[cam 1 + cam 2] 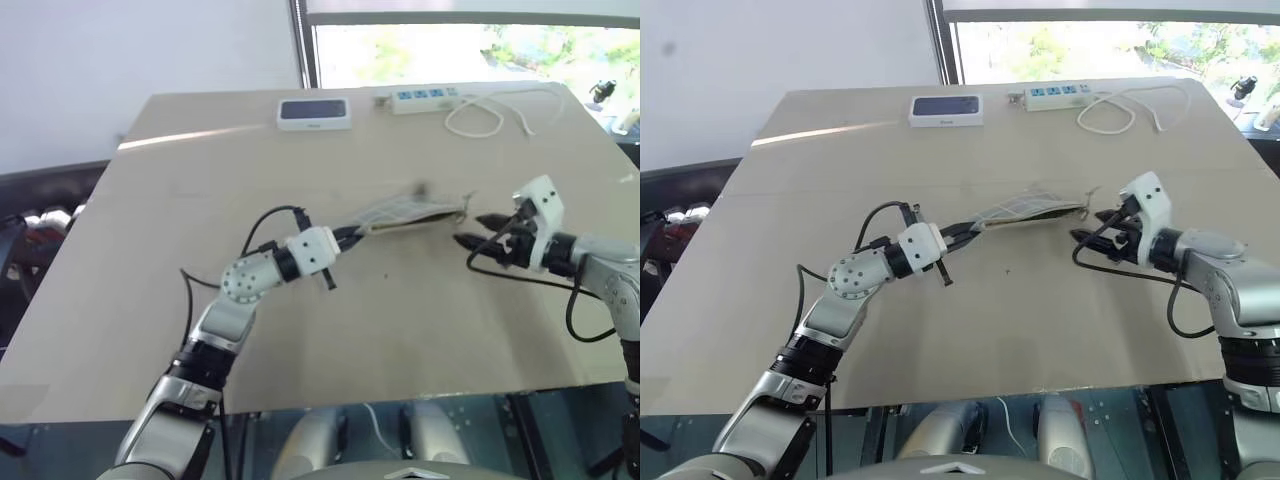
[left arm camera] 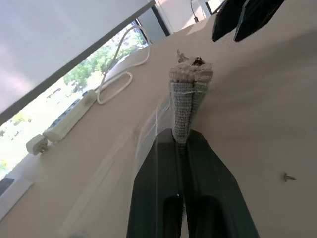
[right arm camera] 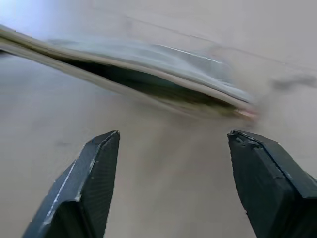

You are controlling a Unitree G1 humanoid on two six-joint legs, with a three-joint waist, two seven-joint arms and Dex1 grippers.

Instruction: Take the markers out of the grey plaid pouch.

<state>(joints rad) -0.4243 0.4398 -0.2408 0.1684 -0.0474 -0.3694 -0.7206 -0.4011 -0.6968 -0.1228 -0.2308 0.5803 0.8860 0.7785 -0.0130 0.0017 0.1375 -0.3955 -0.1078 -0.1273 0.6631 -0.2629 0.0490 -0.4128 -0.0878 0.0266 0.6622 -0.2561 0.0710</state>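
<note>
Over on the left, the left tool (image 1: 352,236) had its two black fingers pressed together on one end of the grey plaid pouch (image 1: 405,213), pinching the cloth and holding that end a little way up off the table (image 1: 150,300). From there the pouch ran long and thin across the middle of the table, with its far end pointing at the right tool (image 1: 478,240). That far end looked open, with a dark gap showing along its edge in the right wrist view. No markers could be seen, so they were most likely inside. The right tool sat just beside that open end, apart from it, with its fingers spread wide. It was the nearer one to the opening, so reaching in looked like its job.
</note>
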